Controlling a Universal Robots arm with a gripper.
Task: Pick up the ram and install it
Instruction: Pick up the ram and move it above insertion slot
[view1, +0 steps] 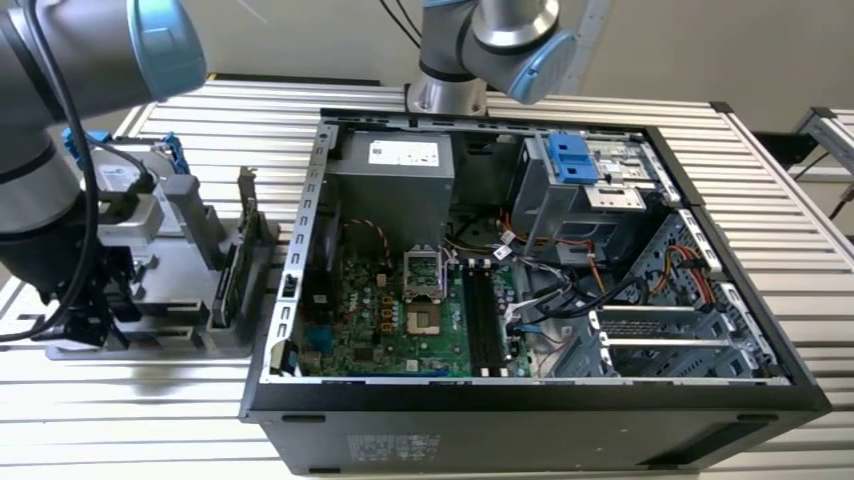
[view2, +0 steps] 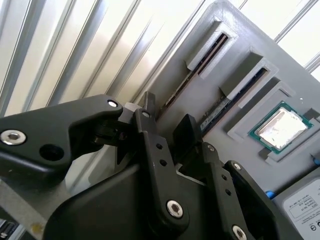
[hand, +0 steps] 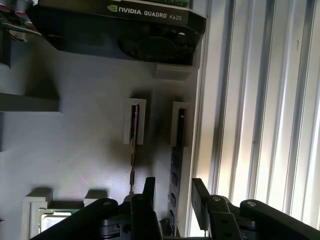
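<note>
Robot arm links, grey metal with light-blue joint caps, occupy the upper left of the exterior view and drop toward a grey plastic holder tray at the frame's left. The tray rests on a table of white ribbed metal slats.

In both wrist views the black two-fingered gripper hangs over the tray's slotted edge. Its jaws stand parted, with nothing clamped between them. The ram, a long thin dark circuit-board stick seen edge-on, stands upright in the raised grey slot nearest the slatted table. It lines up with the gap, one finger on either side. I cannot tell whether the pads touch it.

A second thin stick stands in the neighbouring slot, just beside the ram and outside the fingers. Farther along the tray lie a square silver-topped processor chip in a shallow recess and a black graphics card with a round fan.

Right of the tray in the exterior view, a black open desktop computer case lies on its side across the centre and right of the frame. Inside it are a green motherboard, long black memory slots, a grey boxy power supply and a blue plastic drive latch.
</note>
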